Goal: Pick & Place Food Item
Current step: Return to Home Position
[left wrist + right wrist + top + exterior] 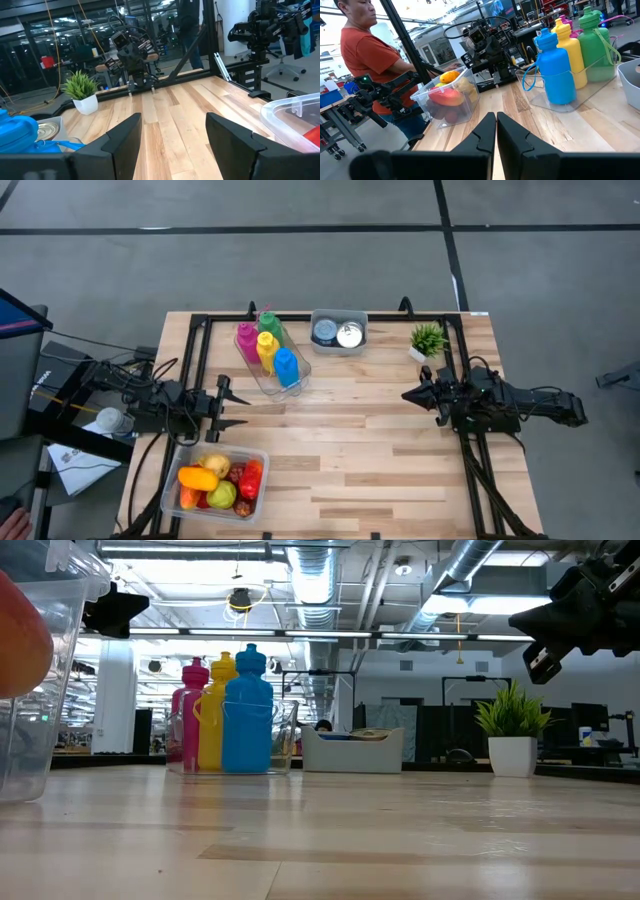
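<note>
A clear tub of fruit (220, 480) with yellow, red and green pieces sits at the table's near left; the right wrist view shows the tub (447, 97) too. My left gripper (236, 401) hovers open just beyond the tub's far edge, pointing toward the table's right; its fingers (172, 142) frame bare wood. My right gripper (407, 395) hangs shut above the right side of the table, pointing left, with its fingertips (496, 125) together. Neither touches anything.
A clear tray of coloured bottles (270, 352) and a grey bin with cans (338, 332) stand along the far side, with a small potted plant (428, 340) at the far right. Bare wood (340, 450) lies between the arms. A person in a red shirt (367, 55) stands beyond the table's left edge.
</note>
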### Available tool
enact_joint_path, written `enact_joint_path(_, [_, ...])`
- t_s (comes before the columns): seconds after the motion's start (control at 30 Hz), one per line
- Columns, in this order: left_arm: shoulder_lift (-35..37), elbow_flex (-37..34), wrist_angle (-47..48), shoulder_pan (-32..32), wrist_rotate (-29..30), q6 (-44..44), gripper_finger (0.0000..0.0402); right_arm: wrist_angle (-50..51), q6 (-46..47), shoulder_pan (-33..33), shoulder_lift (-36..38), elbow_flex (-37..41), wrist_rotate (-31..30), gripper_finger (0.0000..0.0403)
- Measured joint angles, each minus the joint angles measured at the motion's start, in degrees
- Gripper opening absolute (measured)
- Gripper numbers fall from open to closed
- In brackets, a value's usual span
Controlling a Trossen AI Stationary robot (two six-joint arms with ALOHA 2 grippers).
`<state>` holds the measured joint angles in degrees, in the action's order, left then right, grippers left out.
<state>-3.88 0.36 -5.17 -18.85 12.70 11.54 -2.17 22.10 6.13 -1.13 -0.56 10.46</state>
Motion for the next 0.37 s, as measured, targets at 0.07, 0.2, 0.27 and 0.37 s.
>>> enact_joint_path(0.07, [0.0,0.0,0.0,0.0,0.0,0.0,0.0209,0.0,0.0,0.0,0.0,0.0,0.0,0.0012])
enact_joint_path(0.2, [0.0,0.0,0.0,0.0,0.1,0.0,0.0209,0.0,0.0,0.0,0.0,0.0,0.0,0.0012])
enact_joint_path(0.27, [0.0,0.0,0.0,0.0,0.2,0.0,0.0209,0.0,0.0,0.0,0.0,0.0,0.0,0.0012])
enact_joint_path(0.37, [0.0,0.0,0.0,0.0,0.2,0.0,0.0209,0.0,0.0,0.0,0.0,0.0,0.0,0.0012])
